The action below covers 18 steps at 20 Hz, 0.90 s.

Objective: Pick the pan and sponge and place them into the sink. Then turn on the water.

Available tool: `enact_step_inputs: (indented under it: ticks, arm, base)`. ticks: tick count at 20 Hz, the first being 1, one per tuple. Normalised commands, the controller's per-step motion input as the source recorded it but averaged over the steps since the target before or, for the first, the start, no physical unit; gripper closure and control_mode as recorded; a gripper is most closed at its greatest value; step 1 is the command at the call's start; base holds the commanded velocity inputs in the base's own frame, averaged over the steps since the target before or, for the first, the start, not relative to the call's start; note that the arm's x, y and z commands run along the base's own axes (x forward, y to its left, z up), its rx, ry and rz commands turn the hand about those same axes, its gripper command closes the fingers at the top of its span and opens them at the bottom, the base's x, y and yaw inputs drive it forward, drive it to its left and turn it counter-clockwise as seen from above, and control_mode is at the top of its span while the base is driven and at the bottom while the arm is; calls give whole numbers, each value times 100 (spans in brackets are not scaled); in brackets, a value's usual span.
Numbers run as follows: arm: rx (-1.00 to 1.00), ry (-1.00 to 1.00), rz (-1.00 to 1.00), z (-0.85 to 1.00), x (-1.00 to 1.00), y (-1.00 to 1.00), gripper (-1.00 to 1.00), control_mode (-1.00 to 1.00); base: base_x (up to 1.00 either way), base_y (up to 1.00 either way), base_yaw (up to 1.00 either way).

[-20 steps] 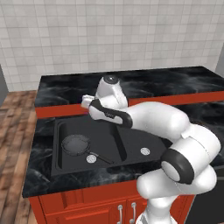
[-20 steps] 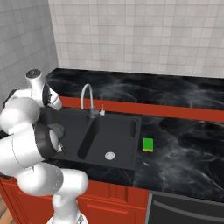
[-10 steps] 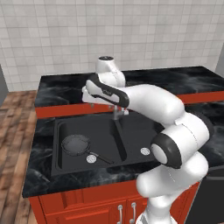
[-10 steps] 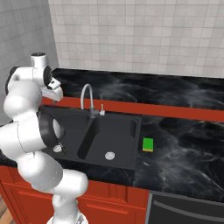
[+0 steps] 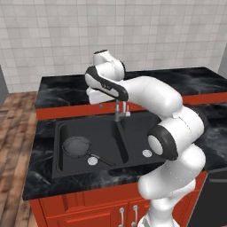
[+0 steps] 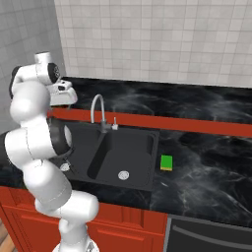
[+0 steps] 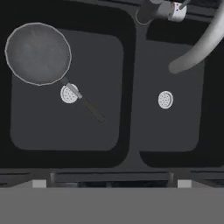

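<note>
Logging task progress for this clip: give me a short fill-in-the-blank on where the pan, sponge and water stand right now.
1. The pan lies in the sink's ___ basin, seen from the left base view.
2. The sponge rests on the ___ beside the sink.
3. The pan's handle crosses over that basin's ___.
4. From the faucet, ___ water is running.

Missing words: left; counter; drain; no

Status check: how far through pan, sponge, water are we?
Done: the pan lies in the left basin of the sink. In hand: nothing visible; the arm is raised above the sink. Left: the sponge sits on the counter right of the sink, and the faucet shows no water.
</note>
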Motion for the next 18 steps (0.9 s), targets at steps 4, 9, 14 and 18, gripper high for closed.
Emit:
enact_step_inputs:
  ticks: [4,9,14,18]
  arm:
    - [29,-8,21,0,-38,-86,-100,-100]
    - [36,-13,12,0,-37,-86,-100,-100]
    - [19,-8,12,-5,-21,-85,-100,-100]
    - [0,0,17,-6,0,-77,-100,-100]
  base:
    - [0,0,0]
    - [0,0,0]
    - [0,0,0]
    - [0,0,0]
